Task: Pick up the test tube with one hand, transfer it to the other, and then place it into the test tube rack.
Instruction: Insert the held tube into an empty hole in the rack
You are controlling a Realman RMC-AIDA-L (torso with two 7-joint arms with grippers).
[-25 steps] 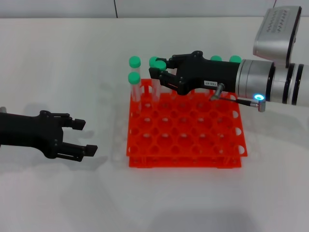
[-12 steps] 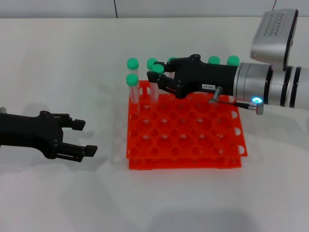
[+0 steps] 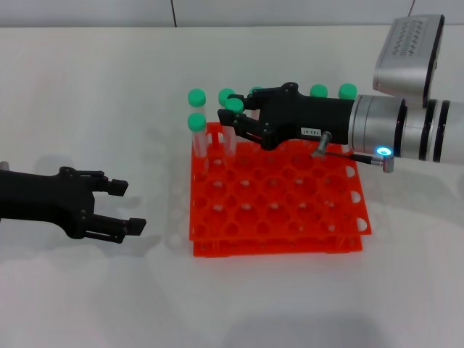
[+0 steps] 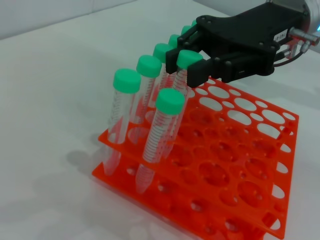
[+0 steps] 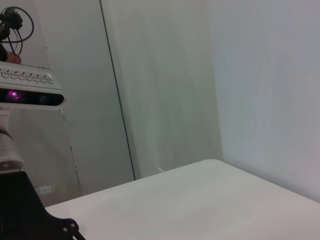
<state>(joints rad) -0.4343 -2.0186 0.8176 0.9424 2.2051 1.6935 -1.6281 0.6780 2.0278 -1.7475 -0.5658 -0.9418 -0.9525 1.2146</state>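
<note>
The orange-red test tube rack (image 3: 290, 210) stands on the white table, right of centre. My right gripper (image 3: 234, 111), the one with the white label, reaches over the rack's far left part. It is shut on the green cap of a test tube (image 3: 233, 104) whose clear body stands in a rack hole. The left wrist view shows the same grip (image 4: 188, 63) on the tube (image 4: 189, 58) over the rack (image 4: 240, 165). My left gripper (image 3: 134, 206) is open and empty, low over the table left of the rack.
Several other green-capped tubes (image 3: 196, 121) stand along the rack's far row and far left corner, close around the held one (image 4: 169, 102). The right wrist view shows a wall, bare table and a camera unit at the left edge.
My right gripper has moved slightly left and nearer with the tube. The rack's far edge and the tubes in it have shifted the same way. The left arm has not moved.
</note>
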